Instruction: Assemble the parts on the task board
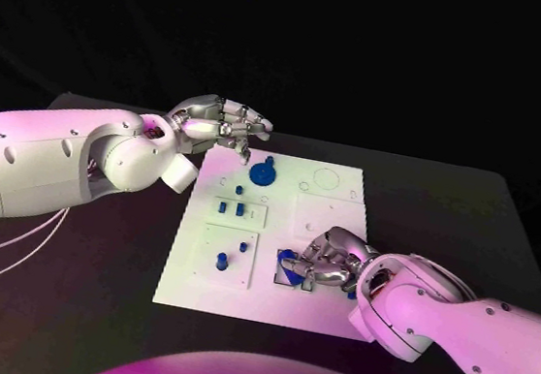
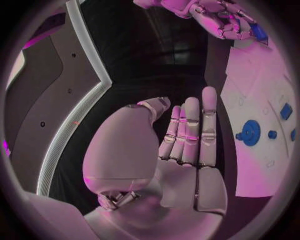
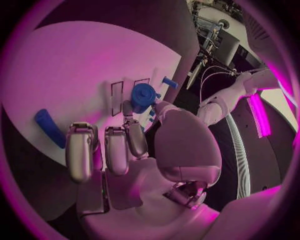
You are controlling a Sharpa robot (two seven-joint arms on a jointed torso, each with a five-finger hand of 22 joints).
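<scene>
1. My right hand point(image 1: 326, 256) is nearest me, low over the near right part of the white board point(image 1: 189, 286). Its fingers point(image 3: 81, 150) are bent over a blue piece point(image 1: 288, 267); I judge them clamped on it, though the wrist view leaves the contact unclear.
2. From my right wrist, the blue piece point(image 3: 142, 95) sits end-on between my thumb and fingertips, and a loose blue bar point(image 3: 49, 127) lies flat on the board beside them.
3. Toward the middle, two small blue pegs point(image 1: 232, 251) stand in the near left panel, and two more blue bits point(image 1: 230, 208) sit in the panel beyond.
4. Further back, a blue disc point(image 1: 262, 173) already rests at the far end.
5. Farthest, my left hand point(image 1: 217, 126) hovers at the far left corner, fingers partly bent, holding nothing.
6. I judge the job partly done: several pieces seated, the loose bar and the one under my right hand remaining.
</scene>
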